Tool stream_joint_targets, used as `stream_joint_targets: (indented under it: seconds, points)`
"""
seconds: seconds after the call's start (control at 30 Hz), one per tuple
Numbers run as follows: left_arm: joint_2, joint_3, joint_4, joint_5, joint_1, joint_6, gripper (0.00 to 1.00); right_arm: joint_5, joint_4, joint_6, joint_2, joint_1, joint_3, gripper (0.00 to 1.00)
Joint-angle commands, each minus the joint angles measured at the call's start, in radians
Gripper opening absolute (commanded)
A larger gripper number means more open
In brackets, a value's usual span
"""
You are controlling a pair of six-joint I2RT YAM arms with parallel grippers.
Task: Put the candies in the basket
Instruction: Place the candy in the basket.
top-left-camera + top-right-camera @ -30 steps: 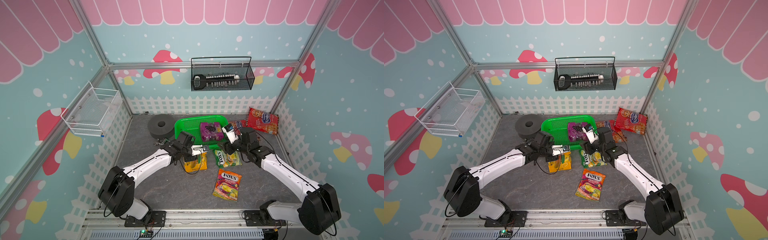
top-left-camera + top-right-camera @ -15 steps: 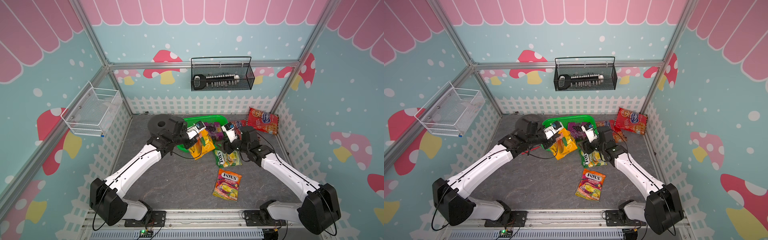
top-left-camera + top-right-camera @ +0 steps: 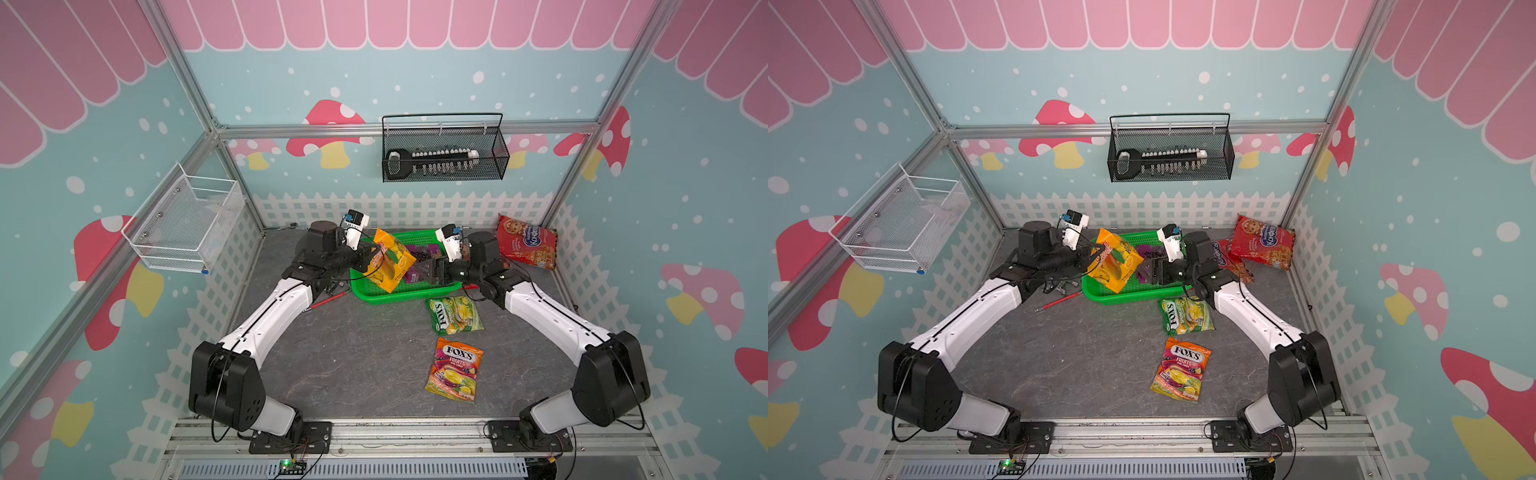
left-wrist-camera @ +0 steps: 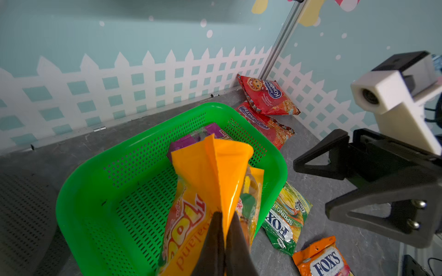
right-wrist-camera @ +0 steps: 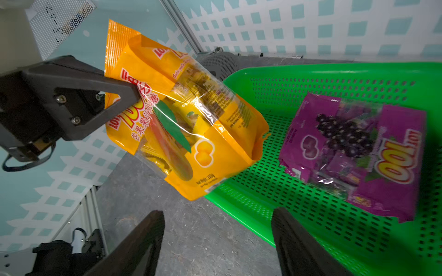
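Pack of orange candies hangs slantwise from left gripper, bottom over basket.

Left arm stretched forward, elbow low, wrist raised and turned inward. Left gripper has its jaws pinched tight on the upper edge of the orange bag, held in the air. Right arm reaches forward and inward, facing the left arm. Right gripper has its jaws spread wide, fingers bare, nothing between them. The grippers are near each other, apart.
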Motion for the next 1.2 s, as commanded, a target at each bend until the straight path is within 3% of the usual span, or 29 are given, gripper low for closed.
stream_joint_targets:
  seconds: [0.0,0.33,0.67,0.77,0.87,1.0,1.17]
  points:
    - [0.005,-0.020,0.192,0.040,0.014,-0.151,0.05,-0.111,0.070,0.126,0.074,-0.004,0.030,0.77]
    - [0.090,-0.125,0.375,-0.082,0.021,-0.280,0.05,-0.095,0.087,0.239,0.292,-0.003,0.167,0.69]
    - [0.248,-0.142,0.514,-0.121,0.070,-0.358,0.05,-0.063,-0.069,0.172,0.484,0.022,0.365,0.66]
    - [0.250,-0.179,0.570,-0.186,0.071,-0.378,0.08,0.000,-0.132,0.106,0.495,0.032,0.401,0.65]
    - [0.267,-0.195,0.604,-0.181,0.070,-0.403,0.14,0.072,-0.162,0.008,0.479,0.051,0.404,0.65]
    - [0.306,-0.155,0.545,-0.171,0.070,-0.412,0.32,0.196,-0.205,-0.217,0.446,0.091,0.387,0.66]
    - [0.329,-0.093,0.462,-0.165,0.068,-0.369,0.42,0.368,-0.229,-0.509,0.422,0.162,0.365,0.68]
